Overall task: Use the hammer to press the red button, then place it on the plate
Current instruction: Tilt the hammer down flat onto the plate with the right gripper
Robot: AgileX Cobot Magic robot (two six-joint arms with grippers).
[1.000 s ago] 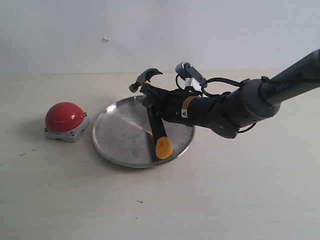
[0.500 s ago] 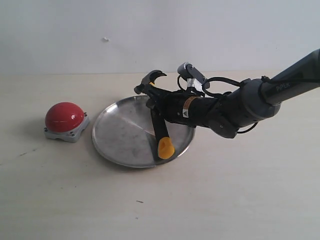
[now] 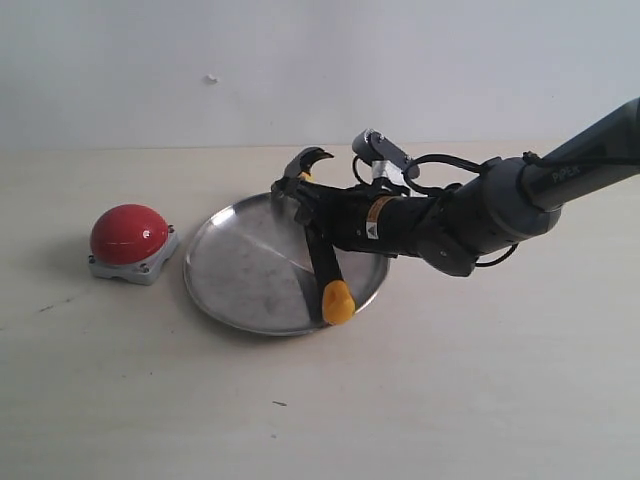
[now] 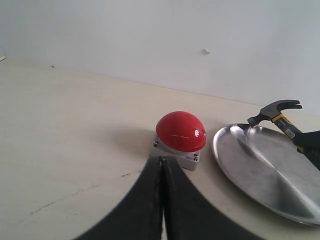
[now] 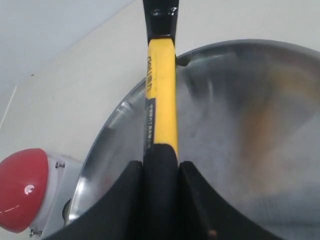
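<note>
My right gripper (image 3: 316, 222) is shut on the black handle of the hammer (image 3: 322, 262) and holds it over the silver plate (image 3: 240, 275). The dark claw head (image 3: 303, 163) is up at the plate's far rim; the yellow end (image 3: 338, 302) points down at the near right rim. In the right wrist view the hammer (image 5: 161, 95) runs straight out from between my fingers (image 5: 187, 195) over the plate (image 5: 240, 115). The red button (image 3: 129, 235) sits left of the plate, untouched. My left gripper (image 4: 162, 161) is shut and empty, well away from the button (image 4: 180, 132).
The pale table (image 3: 450, 390) stretches to a white wall behind. The right arm's dark tube (image 3: 540, 190) crosses from the right edge. A small dark speck (image 3: 279, 403) lies on the table near the front.
The right gripper has shifted the hammer slightly right and lower over the plate; the yellow end has dropped toward the near right rim. The button and plate have not moved.
</note>
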